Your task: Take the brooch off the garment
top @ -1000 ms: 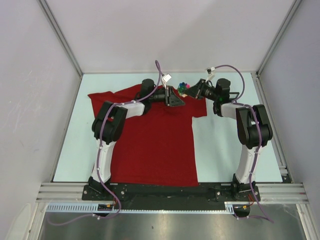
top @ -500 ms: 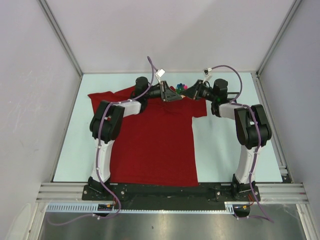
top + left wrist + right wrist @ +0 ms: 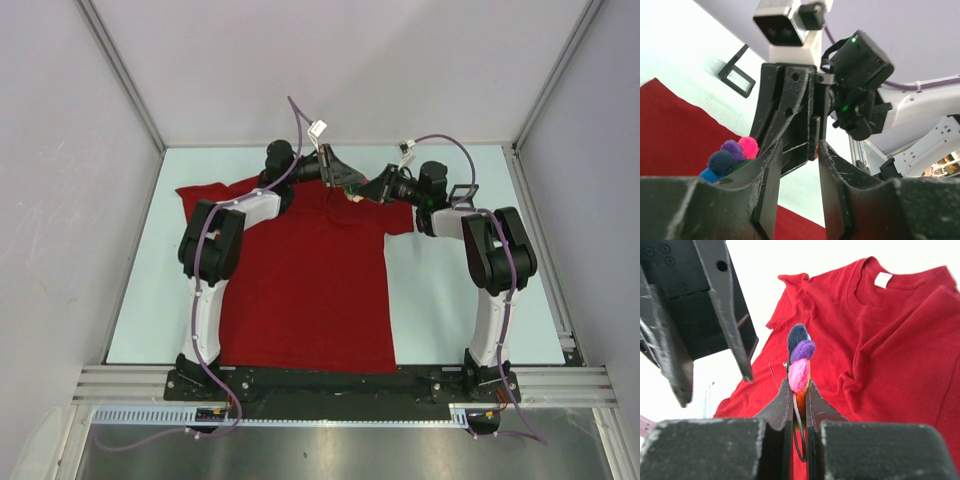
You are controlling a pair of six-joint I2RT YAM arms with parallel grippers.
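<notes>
The brooch (image 3: 800,357), a cluster of pink, purple and dark-blue beads, is pinched upright between my right gripper's (image 3: 799,385) shut jaws. A thin pin (image 3: 772,376) sticks out to its left. The garment (image 3: 880,340), a dark-red T-shirt with a white neck label (image 3: 883,279), lies behind and below it. My left gripper (image 3: 799,150) is open with nothing between its fingers. It faces the right gripper's black fingers (image 3: 790,110), and the brooch beads (image 3: 732,155) peek past its left finger. In the top view both grippers, left (image 3: 348,180) and right (image 3: 372,190), meet over the garment's (image 3: 300,280) neck.
The pale table (image 3: 450,290) shows to the right of the shirt and along the far edge. Grey walls and metal frame rails (image 3: 530,90) enclose the workspace. The right arm's wrist camera (image 3: 860,65) sits close in front of the left gripper.
The left gripper has shifted towards the far edge, the two staying close together. The left jaws have widened slightly. The beads seen between them earlier are now partly covered in the top view.
</notes>
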